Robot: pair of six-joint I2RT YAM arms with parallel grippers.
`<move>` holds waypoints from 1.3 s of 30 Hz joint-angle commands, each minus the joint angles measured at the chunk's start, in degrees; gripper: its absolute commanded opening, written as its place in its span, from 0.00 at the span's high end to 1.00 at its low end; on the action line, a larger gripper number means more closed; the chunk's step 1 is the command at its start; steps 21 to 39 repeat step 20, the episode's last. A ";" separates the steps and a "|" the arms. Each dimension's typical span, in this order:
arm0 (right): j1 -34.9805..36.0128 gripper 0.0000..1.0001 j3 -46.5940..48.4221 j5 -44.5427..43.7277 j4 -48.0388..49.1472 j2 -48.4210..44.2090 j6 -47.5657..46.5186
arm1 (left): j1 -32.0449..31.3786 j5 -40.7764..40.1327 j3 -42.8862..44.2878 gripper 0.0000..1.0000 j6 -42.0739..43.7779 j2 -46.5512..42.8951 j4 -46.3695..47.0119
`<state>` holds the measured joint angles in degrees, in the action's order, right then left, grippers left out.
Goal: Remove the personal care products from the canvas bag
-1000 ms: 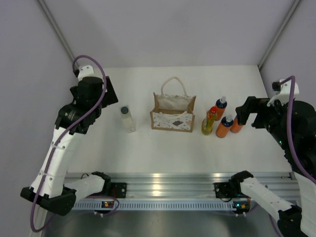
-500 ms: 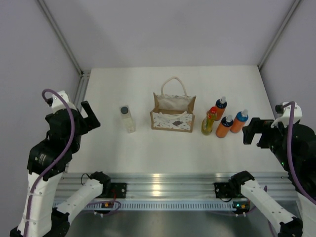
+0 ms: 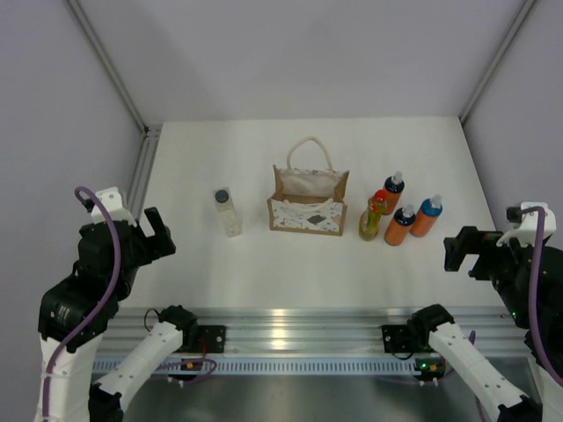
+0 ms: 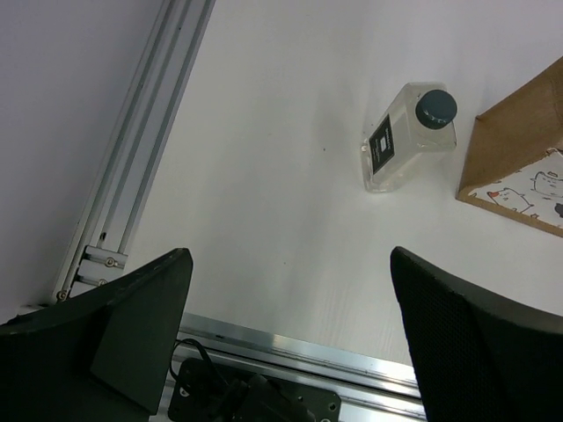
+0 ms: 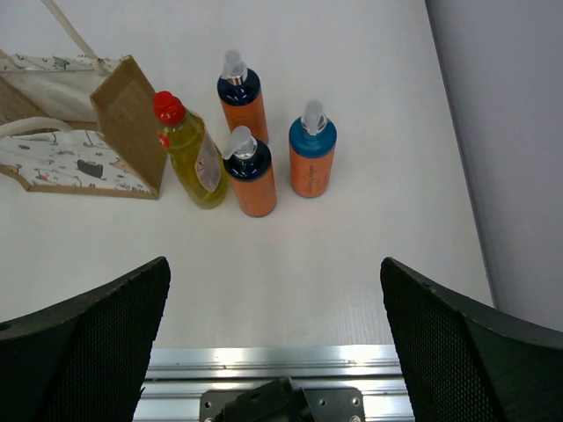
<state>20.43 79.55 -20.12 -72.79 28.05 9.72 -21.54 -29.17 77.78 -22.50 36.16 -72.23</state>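
Note:
The tan canvas bag (image 3: 308, 202) stands upright mid-table, its side panel showing in the left wrist view (image 4: 519, 163) and in the right wrist view (image 5: 132, 123). Left of it stands a clear bottle with a dark cap (image 3: 228, 211) (image 4: 406, 136). To its right are a yellow-green bottle with a red cap (image 3: 373, 218) (image 5: 192, 154) and three orange bottles (image 3: 392, 192) (image 3: 401, 225) (image 3: 426, 215). My left gripper (image 3: 157, 236) (image 4: 290, 264) hangs open near the front left, empty. My right gripper (image 3: 464, 251) (image 5: 274, 268) is open and empty at the front right, apart from the bottles.
An aluminium rail (image 3: 281, 321) runs along the near edge of the table. A second rail (image 4: 141, 149) lines the left side by the grey wall. Grey walls close in the left, back and right.
Both arms have pulled back toward the near edge and lowered. The left left the clear bottle's side, the right drew away from the orange bottles. Bottles and bag stayed put.

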 commanded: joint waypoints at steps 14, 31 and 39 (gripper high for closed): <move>-0.74 0.01 3.51 -1.59 -1.65 0.95 1.18 | -0.17 2.19 0.09 0.02 0.44 -1.09 0.07; -0.74 0.01 3.51 -1.59 -1.82 0.69 1.80 | -0.17 1.92 0.01 0.02 1.93 -0.92 1.03; -0.74 0.01 3.51 -1.59 -1.82 0.69 1.80 | -0.17 1.92 0.01 0.02 1.93 -0.92 1.03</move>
